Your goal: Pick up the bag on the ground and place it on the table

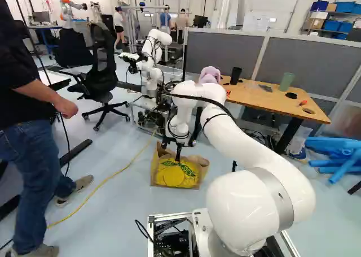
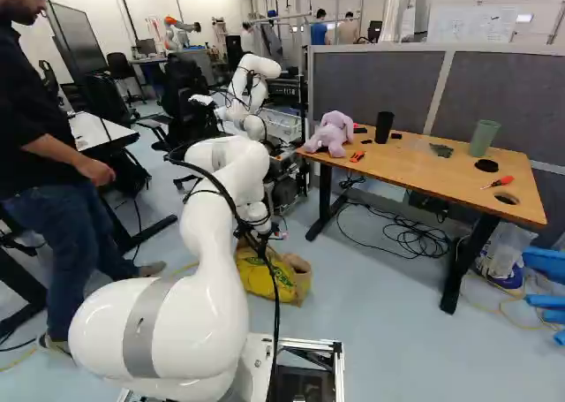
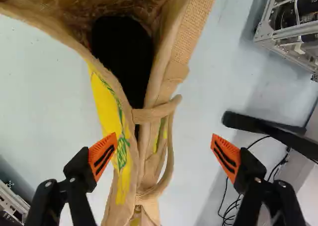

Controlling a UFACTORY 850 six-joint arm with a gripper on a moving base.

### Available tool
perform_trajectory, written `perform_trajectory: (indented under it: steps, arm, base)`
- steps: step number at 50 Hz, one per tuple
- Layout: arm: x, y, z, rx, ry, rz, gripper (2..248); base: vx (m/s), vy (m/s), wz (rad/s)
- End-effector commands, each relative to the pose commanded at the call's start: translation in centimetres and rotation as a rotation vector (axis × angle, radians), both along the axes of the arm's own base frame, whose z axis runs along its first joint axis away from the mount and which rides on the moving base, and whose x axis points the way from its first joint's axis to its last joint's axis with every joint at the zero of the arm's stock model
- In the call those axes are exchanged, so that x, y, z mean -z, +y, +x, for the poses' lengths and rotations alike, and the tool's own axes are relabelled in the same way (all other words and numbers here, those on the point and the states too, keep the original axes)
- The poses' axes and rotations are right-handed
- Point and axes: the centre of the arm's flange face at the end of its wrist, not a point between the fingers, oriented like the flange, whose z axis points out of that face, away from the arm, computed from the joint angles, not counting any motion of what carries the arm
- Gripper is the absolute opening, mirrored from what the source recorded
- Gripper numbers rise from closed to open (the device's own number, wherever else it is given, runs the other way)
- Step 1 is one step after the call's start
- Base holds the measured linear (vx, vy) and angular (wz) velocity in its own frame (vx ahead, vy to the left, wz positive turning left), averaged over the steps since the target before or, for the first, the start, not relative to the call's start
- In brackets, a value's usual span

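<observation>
Claw (image 1: 179, 153) spread wide over the floor bag (image 1: 176, 175)

The robot's claw is released, its orange pads (image 3: 103, 155) parted, with the brown-and-yellow bag's handle (image 3: 169, 161) between them, ungripped. The bag sits on the floor ahead of the base.

To its right in the left base view stands the wooden table (image 2: 415, 165), bearing a purple stuffed toy (image 2: 331, 135), a black cup (image 2: 383, 126), a green cup (image 2: 483, 139) and a screwdriver (image 2: 499, 181). The table's black leg (image 2: 468, 256) comes down between the bag and some blue tubes (image 1: 341, 153). A yellow cable (image 1: 107, 179) runs left of the bag, near a person (image 1: 28, 149). Beyond it stands another robot (image 1: 152, 48).
</observation>
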Motion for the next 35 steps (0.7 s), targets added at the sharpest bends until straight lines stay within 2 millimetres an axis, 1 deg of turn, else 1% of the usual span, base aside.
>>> perform_trajectory:
  steps: [35]
  arm:
    - [5.3, 0.0, 0.0, 0.0, 0.007, -0.001, 247]
  base:
    - [0.0, 0.0, 0.0]
